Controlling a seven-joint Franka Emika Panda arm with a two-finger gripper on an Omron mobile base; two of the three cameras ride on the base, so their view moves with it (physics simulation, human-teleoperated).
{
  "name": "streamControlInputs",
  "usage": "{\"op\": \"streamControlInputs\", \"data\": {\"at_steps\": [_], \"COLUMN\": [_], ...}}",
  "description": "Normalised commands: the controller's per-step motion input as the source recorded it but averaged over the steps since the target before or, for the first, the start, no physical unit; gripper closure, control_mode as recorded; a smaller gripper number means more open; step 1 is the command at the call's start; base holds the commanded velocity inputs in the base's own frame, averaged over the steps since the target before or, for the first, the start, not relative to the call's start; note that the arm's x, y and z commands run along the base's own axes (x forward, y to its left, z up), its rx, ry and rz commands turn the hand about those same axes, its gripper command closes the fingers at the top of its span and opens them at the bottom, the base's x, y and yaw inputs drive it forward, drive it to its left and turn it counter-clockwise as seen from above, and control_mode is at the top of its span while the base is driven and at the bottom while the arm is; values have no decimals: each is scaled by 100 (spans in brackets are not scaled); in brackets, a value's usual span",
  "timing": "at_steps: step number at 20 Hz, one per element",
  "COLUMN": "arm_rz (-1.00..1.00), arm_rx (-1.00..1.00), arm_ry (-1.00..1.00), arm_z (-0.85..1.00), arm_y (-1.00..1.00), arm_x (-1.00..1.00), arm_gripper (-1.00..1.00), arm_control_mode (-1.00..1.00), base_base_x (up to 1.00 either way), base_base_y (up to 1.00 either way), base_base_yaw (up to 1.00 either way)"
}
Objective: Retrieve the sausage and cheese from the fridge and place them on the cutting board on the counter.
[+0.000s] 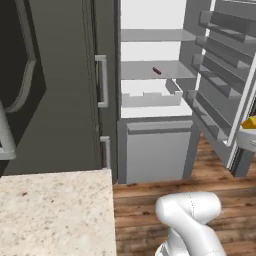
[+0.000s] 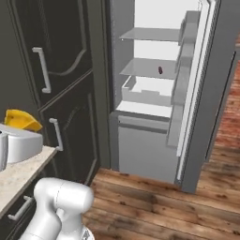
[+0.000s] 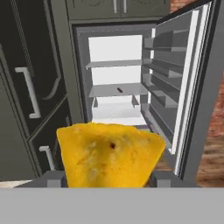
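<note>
At the far left of my left base view the beige speckled counter [image 1: 55,212] fills the lower corner, with dark cabinets [image 1: 47,85] standing above and behind it, their silver handles running vertically. Moving right, the fridge [image 1: 155,145] stands open, its white interior lit, glass shelves stacked one over another and a clear drawer below them. The sausage [image 1: 157,71] lies alone on the lower glass shelf, a small reddish-brown stub about midway back, well apart from the shelf edges; from my right base view it shows as a dark speck [image 2: 160,70] on that same shelf, and from my hand view it sits small and far off [image 3: 120,90] in the centre of the compartment. Further right, the open fridge door [image 1: 225,75] swings out with its grey bins lined up along the inside. At the right edge of the left base view I catch a sliver of the cheese [image 1: 250,122] held up beside my white wrist, clear of the fridge and above the wooden floor [image 1: 150,225]. In my hand view the cheese [image 3: 109,153] is a big yellow-orange wedge right in front of the lens, and my gripper [image 3: 107,179] is clamped on it, the two grey fingers [image 3: 52,179] pressing against its lower sides.
</note>
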Motion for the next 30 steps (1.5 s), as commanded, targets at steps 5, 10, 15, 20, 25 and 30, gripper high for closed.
{"op": "streamControlInputs", "data": {"at_steps": [5,10,15,20,25,30], "arm_rz": [0,0,0,0,0,0], "arm_rx": [0,0,0,0,0,0], "arm_ry": [0,0,0,0,0,0], "arm_z": [0,0,0,0,0,0], "arm_y": [0,0,0,0,0,0], "arm_x": [0,0,0,0,0,0], "arm_gripper": [100,100,100,100,100,100], "arm_control_mode": [100,100,100,100,100,100], "base_base_x": [-65,-72,-67,-60,-53,-45], "base_base_y": [0,0,-1,-22,-14,-8], "base_base_yaw": [25,27,35,39,35,36]}}
